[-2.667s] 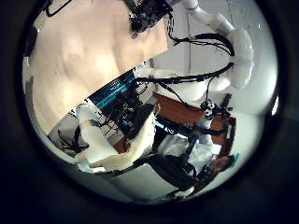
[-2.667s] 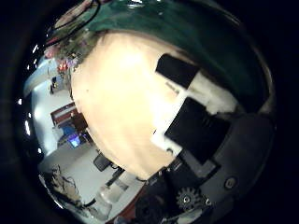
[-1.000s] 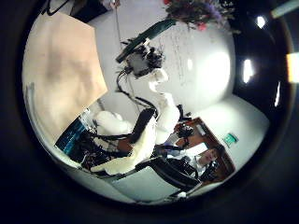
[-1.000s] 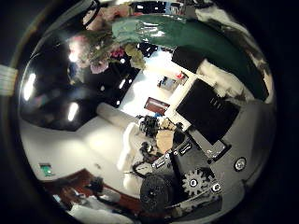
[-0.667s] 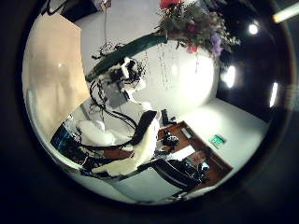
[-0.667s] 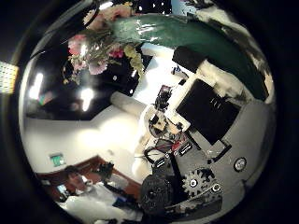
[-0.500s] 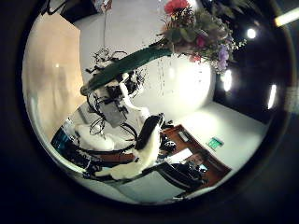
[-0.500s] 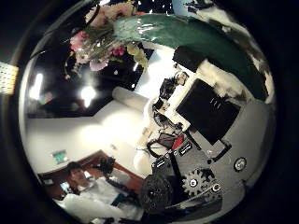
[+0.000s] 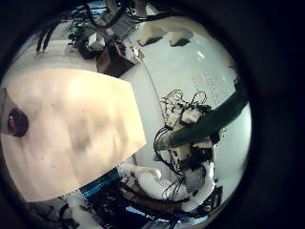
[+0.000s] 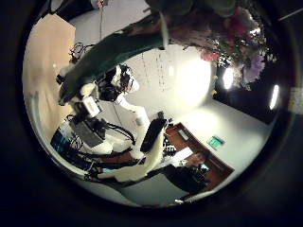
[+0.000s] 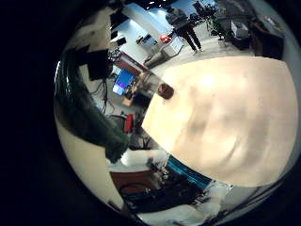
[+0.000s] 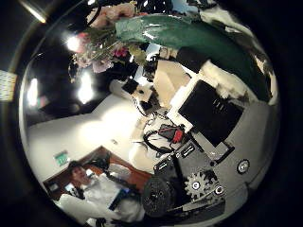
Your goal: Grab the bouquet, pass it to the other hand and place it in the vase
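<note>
The bouquet [image 10: 213,33] is up in the air, its flowers large in the left thumb side view and its wrapped stem [image 10: 104,52] running down into my right hand [image 10: 90,99]. My right hand's fingers [image 12: 213,109] are curled against the wrap [image 12: 189,38], with the blooms [image 12: 99,38] beyond them. The wrap also shows in the right little finger side view [image 11: 89,108]. My left hand [image 10: 147,151] is a short way from the bouquet, fingers relaxed and holding nothing. A small dark round vessel [image 11: 166,90], seemingly the vase, stands near the table's edge.
The pale wooden table [image 9: 76,134] lies below both hands, with the round vessel [image 9: 11,121] at its rim. Desks with screens [image 11: 122,80] stand beyond the table.
Both palm cameras have swung from the table towards the room. The bouquet has come into the left palm's view and grown larger there. The right hand has kept its hold on the wrap.
</note>
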You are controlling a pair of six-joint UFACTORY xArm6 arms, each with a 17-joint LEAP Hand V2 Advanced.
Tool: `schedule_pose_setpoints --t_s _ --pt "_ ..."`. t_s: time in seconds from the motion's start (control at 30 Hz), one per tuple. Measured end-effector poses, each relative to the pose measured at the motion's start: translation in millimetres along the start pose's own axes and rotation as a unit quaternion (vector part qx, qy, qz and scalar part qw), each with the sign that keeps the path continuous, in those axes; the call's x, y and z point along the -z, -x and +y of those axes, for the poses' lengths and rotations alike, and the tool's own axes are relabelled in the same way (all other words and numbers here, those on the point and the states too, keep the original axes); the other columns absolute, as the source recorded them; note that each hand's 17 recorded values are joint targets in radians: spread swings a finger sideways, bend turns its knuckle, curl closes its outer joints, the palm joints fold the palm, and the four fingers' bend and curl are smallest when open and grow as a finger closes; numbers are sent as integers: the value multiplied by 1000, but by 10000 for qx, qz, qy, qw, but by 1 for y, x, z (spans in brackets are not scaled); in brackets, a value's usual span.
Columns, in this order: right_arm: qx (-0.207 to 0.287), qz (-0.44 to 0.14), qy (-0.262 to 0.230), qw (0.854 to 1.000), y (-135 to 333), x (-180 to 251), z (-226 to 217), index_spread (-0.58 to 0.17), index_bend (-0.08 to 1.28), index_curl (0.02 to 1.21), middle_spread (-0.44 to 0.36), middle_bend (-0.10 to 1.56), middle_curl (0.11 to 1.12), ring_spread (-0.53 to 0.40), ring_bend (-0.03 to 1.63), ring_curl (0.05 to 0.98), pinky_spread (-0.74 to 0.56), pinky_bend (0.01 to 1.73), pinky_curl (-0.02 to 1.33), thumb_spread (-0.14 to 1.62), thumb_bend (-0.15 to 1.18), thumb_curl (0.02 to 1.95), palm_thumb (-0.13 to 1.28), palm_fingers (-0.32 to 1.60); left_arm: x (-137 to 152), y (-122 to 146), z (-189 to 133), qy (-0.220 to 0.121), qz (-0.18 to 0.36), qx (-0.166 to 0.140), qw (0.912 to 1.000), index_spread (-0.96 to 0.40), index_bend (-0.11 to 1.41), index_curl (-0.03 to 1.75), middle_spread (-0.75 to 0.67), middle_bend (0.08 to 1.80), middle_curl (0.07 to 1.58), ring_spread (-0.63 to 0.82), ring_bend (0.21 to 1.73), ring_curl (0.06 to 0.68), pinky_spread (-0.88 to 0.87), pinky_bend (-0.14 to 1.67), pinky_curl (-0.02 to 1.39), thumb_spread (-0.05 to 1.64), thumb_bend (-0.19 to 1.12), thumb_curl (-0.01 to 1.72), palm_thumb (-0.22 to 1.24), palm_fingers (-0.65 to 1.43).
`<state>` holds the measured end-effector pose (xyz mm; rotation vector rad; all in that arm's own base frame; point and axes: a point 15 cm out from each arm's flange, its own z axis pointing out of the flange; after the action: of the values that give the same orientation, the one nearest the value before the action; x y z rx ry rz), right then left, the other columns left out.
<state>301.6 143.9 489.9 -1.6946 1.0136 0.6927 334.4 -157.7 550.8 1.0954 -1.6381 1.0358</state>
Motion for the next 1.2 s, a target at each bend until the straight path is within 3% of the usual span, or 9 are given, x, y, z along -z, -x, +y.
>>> schedule_pose_setpoints --t_s 0.23,0.4,0.5,0.63,0.83,0.97,1.0,1.1,1.2 --pt "75 73 464 9989 7 -19 5 -200 1249 795 -98 1424 673 -179 1479 672 -189 1269 830 813 -10 1094 1164 1154 0 -21 -9 -97 603 -20 9981 124 194 282 179 394 424 296 687 230 276 720 214 975 -23 332 253 448" --pt "28 156 582 9982 2 -20 -6 -200 1251 791 -98 1424 671 -179 1478 672 -192 1255 853 801 -11 1098 1155 1155 -11 -32 -9 56 1097 124 9939 -19 170 285 -51 575 505 -89 910 288 -161 1018 282 981 4 352 363 972" --pt "7 257 481 9985 -4 -21 -13 -199 1252 788 -98 1425 670 -179 1478 672 -194 1246 866 793 -10 1100 1155 1155 -12 -34 -9 57 1172 40 9931 -147 258 323 -219 751 603 -288 1092 378 -318 1199 373 1000 88 406 594 1315" --pt "-103 307 520 9981 -12 -21 -12 -199 1254 785 -98 1425 669 -179 1477 672 -197 1235 885 784 -12 1100 1151 1156 -10 -42 -10 7 1310 -160 9912 -317 499 428 -351 973 697 -382 1250 459 -396 1307 442 984 153 487 807 1362" --pt "-276 288 434 9983 -22 -23 -12 -199 1253 784 -101 1417 665 -182 1452 668 -209 1219 892 790 -56 1039 1051 1143 -5 -44 -11 -190 1484 -406 9879 -488 762 594 -420 1177 757 -405 1393 526 -433 1421 518 1005 157 568 896 1234" --pt "-544 301 311 9976 -42 -28 -5 -227 1087 735 -107 1311 620 -188 1373 619 -294 1124 819 849 -53 903 906 1040 10 -44 -11 -551 1468 -550 9861 -554 836 683 -432 1241 764 -402 1448 551 -441 1469 561 1023 148 611 918 1170" --pt "-626 284 310 9972 -47 -30 -1 -236 1037 723 -108 1275 609 -195 1352 610 -319 1111 808 855 -52 890 897 949 16 -44 -11 -677 1440 -596 9855 -566 846 703 -430 1253 765 -401 1456 556 -441 1477 571 1028 148 622 925 1156" --pt "-770 287 234 9963 -57 -28 3 -295 686 651 -136 1068 553 -220 1333 586 -441 1170 764 883 -37 812 862 600 33 -47 -15 -992 1372 -715 9830 -594 859 760 -430 1286 764 -399 1481 566 -437 1492 597 1038 136 648 930 1134" --pt "-878 311 138 9956 -65 -22 5 -338 575 597 -140 950 517 -228 1273 552 -414 1120 736 897 -29 770 859 389 53 -52 -18 -1260 1266 -846 9803 -616 857 812 -427 1307 760 -396 1494 572 -432 1500 620 1050 129 673 942 1118"
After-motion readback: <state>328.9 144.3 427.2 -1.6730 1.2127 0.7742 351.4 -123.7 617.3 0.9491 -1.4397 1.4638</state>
